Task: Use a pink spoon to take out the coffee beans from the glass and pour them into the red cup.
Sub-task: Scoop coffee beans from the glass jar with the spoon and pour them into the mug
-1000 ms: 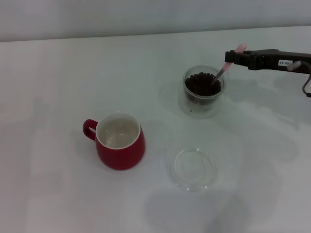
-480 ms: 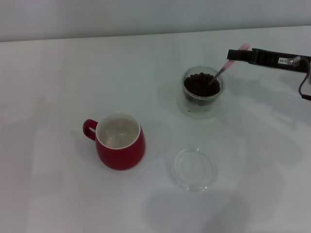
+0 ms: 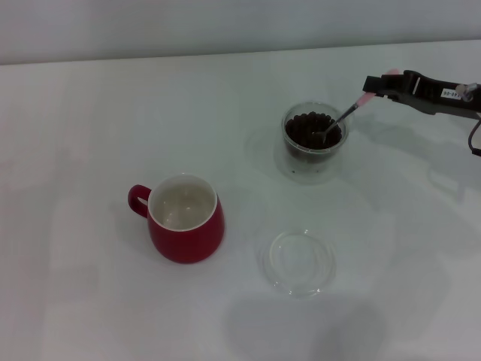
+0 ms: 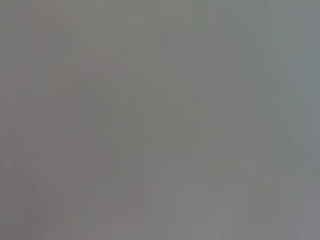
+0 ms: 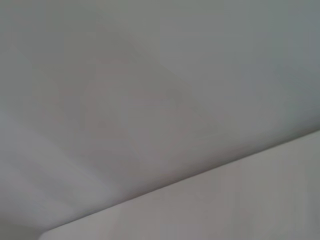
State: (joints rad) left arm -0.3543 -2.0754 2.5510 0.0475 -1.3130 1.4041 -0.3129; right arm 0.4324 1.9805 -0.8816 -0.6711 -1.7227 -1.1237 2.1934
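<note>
Partly buried, pink spoon (image 3: 350,111) bowl among coffee beans (image 3: 312,128), right end effector (image 3: 380,87) gripping.

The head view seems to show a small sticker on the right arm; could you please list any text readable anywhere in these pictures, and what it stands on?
White label on the right gripper, which holds the pink spoon over the glass: dark characters, too small to read.
Red cup: no text.
Glass dish: no text.
Both wrist views: no text in them.
</note>
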